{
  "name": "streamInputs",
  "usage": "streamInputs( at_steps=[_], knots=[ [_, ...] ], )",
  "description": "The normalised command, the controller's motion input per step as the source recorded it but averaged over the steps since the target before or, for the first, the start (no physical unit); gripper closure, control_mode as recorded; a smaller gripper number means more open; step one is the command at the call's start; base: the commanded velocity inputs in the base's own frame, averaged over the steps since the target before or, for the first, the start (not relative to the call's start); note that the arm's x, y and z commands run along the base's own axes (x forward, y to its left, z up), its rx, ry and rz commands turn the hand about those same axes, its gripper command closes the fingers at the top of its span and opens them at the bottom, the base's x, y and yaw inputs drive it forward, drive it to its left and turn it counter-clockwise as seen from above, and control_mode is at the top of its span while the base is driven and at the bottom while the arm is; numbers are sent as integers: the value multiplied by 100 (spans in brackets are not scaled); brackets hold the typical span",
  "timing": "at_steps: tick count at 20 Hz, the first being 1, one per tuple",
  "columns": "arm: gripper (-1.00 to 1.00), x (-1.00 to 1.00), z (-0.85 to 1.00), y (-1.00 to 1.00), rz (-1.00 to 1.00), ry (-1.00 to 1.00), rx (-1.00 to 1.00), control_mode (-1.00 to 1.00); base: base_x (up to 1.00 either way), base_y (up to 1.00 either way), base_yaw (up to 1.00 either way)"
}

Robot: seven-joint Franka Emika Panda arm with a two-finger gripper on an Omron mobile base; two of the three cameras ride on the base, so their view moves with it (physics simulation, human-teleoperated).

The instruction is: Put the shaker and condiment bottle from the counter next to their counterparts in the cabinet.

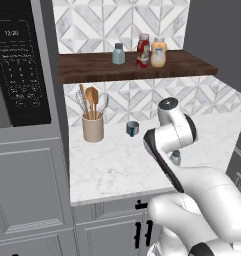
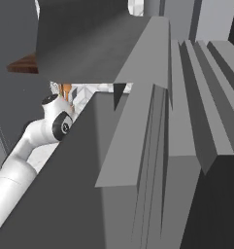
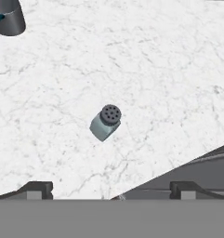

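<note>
From my left base camera I start at the far left with a black microwave (image 1: 19, 70) set in the grey cabinetry. Next along the marble counter (image 1: 112, 165) stands a beige utensil crock (image 1: 93, 128) holding wooden spoons and a whisk, then a small dark mug (image 1: 132, 128) close to the tiled wall. Above them runs the dark brown wooden shelf (image 1: 92, 69): on it I see a pale teal shaker with a grey cap (image 1: 118, 54), then the red condiment bottle (image 1: 143, 51) just beside the orange sauce bottle (image 1: 158, 53), the two so close that I cannot tell whether they touch.

Further right, the second shaker (image 1: 175, 158) stands on the counter, partly hidden behind my white arm. In the hand camera I look down on that same shaker, upright, its perforated dark cap toward me, alone on bare marble, with the mug at the upper left corner. The gripper (image 3: 111, 188) hangs above it with its tips spread wide, holding nothing and well clear of the shaker.

My right base camera is mostly blocked by grey panels.
</note>
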Motion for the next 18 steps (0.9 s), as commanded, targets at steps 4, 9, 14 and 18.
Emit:
streamInputs(
  at_steps=[4, 9, 14, 18],
  knots=[
    [-100, 51, -13, -12, 1, 0, 0, -100, 0, 0, 0],
    [-100, 42, -11, -11, 1, 0, 0, -100, 0, 0, 0],
    [-100, 22, -19, -9, 0, 0, 0, -100, 0, 0, 0],
    [-100, -8, -26, -13, 0, 2, 0, -100, 0, 0, 0]
  ],
)
